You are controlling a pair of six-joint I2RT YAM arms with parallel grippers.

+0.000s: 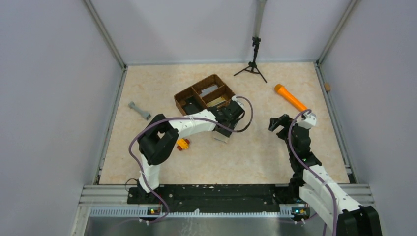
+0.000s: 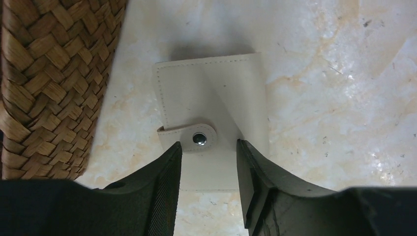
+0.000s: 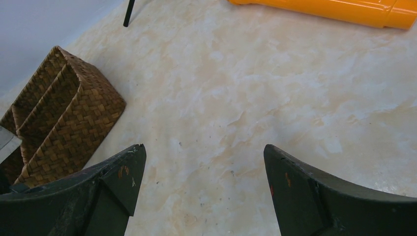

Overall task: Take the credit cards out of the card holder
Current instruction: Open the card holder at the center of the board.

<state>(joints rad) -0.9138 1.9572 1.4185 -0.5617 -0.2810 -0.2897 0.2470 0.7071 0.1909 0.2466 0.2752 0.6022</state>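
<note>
fingers of the left gripper (image 2: 209,150) stand partly apart at the near edge of the card holder (image 2: 211,93), one on each side of the snap strap (image 2: 187,133), with nothing visibly pinched between them. the holder lies flat on the table (image 2: 334,98), closed, its stud (image 2: 199,139) fastened, just beside the woven wall of the wicker tray (image 2: 49,73). no credit cards show, so they are presumably inside. the likeliest trouble is a grip that closes on the strap alone: the snap may hold, and the whole holder would then lift or drag instead of opening. pads coming down on the smooth flat cover could also just push it along the table, perhaps against the tray, where the left finger has little room. with nothing pinning the holder, any pull on the flap may flip it over. the right gripper (image 3: 204,152) hangs well apart over bare table, jaws spread wide and empty, so it offers no bracing from where it is. beyond it lies an orange torch (image 3: 334,10), clear of the work. as for writing, none can be read: the cream cover is plain apart from its stitching and stud, and neither the tray nor the torch shows a brand or label.
</note>
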